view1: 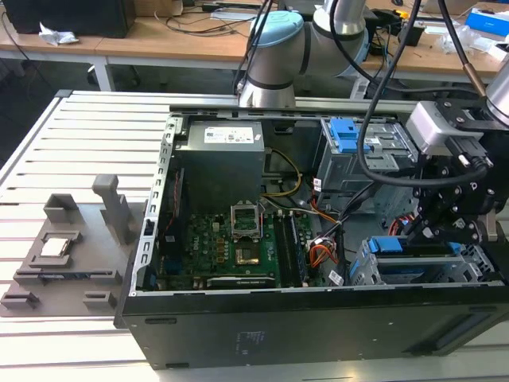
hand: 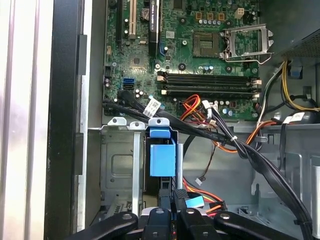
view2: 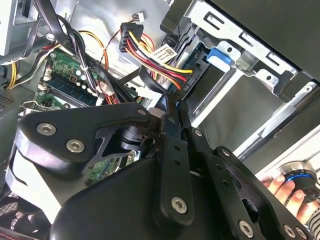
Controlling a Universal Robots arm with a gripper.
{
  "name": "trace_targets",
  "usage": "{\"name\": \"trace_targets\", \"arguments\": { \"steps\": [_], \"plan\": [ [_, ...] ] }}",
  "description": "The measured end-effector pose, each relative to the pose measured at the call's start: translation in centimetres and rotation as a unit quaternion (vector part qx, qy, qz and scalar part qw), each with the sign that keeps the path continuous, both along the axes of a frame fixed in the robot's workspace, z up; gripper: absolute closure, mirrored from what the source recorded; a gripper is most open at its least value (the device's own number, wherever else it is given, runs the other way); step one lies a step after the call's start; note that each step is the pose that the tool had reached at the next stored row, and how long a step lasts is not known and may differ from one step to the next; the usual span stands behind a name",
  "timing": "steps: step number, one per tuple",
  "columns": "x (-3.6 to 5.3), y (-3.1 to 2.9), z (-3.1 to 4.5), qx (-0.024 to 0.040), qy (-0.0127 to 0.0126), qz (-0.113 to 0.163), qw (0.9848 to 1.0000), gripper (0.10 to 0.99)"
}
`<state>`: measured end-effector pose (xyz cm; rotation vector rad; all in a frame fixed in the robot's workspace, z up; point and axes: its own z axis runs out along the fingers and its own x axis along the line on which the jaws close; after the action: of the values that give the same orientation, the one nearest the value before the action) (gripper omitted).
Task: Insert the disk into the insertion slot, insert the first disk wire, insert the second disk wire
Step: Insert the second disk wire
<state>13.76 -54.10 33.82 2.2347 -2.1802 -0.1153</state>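
Disk blue-framed, seated in insertion slot; tool fingers together.

The arm was seen reaching from the rear across to the exterior view's right, wrist bent downward. The tool was held low and pointed down. In both wrist views its black fingers were pressed together, tips closed.

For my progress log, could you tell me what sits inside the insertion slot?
The disk, by its blue carrier, sits in the insertion slot. The gripper covers its connector end.
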Motion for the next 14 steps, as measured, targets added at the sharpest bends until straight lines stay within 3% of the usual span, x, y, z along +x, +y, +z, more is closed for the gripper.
{"name": "trace_targets", "arguments": {
  "steps": [11,12,14],
  "plan": [
    [0.02,-0.02,-0.21,-0.0008,-0.0001,0.000,1.0000,0.933],
    [0.02,-0.02,-0.07,-0.0009,-0.0001,0.000,1.0000,0.867],
    [0.01,0.06,1.61,-0.0016,0.0000,0.000,1.0000,0.867]
  ]
}}
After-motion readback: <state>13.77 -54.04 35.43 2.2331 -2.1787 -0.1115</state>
